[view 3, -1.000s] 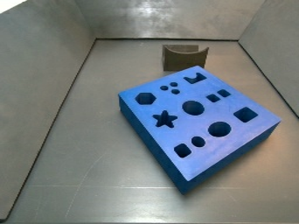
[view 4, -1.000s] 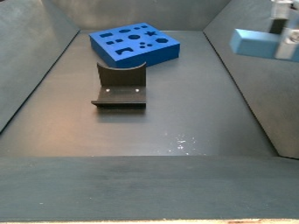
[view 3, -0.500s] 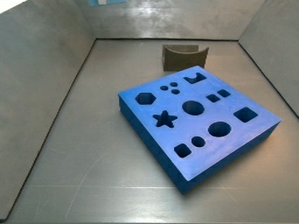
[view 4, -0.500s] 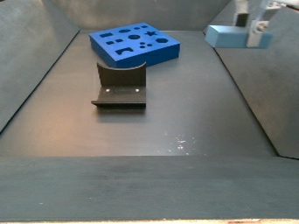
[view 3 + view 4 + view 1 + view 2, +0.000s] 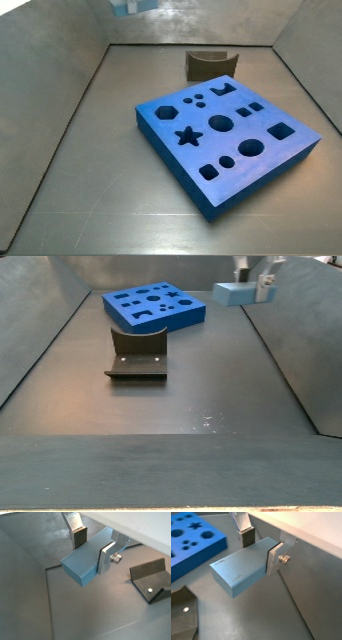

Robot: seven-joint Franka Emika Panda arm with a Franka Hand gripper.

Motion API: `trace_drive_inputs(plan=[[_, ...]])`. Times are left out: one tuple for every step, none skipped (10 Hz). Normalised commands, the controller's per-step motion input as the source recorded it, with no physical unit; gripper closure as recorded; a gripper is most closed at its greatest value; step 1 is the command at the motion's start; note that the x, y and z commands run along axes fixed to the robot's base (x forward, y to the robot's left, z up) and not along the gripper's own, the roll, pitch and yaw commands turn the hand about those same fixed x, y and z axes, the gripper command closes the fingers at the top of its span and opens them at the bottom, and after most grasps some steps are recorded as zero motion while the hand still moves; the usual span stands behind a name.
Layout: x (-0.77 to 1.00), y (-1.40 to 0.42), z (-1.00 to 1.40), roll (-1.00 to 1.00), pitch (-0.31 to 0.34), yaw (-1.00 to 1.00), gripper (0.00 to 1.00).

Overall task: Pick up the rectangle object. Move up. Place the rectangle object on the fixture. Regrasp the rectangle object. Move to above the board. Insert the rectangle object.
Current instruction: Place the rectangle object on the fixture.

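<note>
The gripper [image 5: 261, 549] holds the pale-blue block [image 5: 241, 572] clamped, lifted clear of the floor, so setting it on the fixture [image 5: 136, 353], regrasping and inserting into the board [image 5: 154, 306] remain.

Enclosure: flat dark grey floor [image 5: 94, 160], matte, faintly scuffed, boxed in by grey sheet walls that slope outward. Left wall [image 5: 40, 90] and right wall [image 5: 315, 60] meet the floor at straight seams. Back wall [image 5: 187, 20] is brushed and carries a soft pale sheen from overhead light. A few small bright glints on the floor [image 5: 207, 418] in a side view. Nearer the camera, a darker ledge [image 5: 160, 471] spans the full width. Pincer [image 5: 254, 284] hangs high beside a side wall [image 5: 301, 346].
</note>
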Motion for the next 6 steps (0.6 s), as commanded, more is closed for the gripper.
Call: trace_drive_inputs(plan=[[1.0, -0.33, -0.1, -0.06, 0.004, 1.0, 1.0], [1.0, -0.32, -0.1, -0.07, 0.004, 1.0, 1.0], [1.0, -0.3, -0.09, -0.07, 0.004, 1.0, 1.0], [1.0, 0.27, 0.1, -0.59, -0.033, 1.0, 1.0], [1.0, 0.3, 0.11, -0.62, -0.034, 1.0, 1.0], [1.0, 0.28, 0.1, -0.66, -0.025, 1.0, 1.0]])
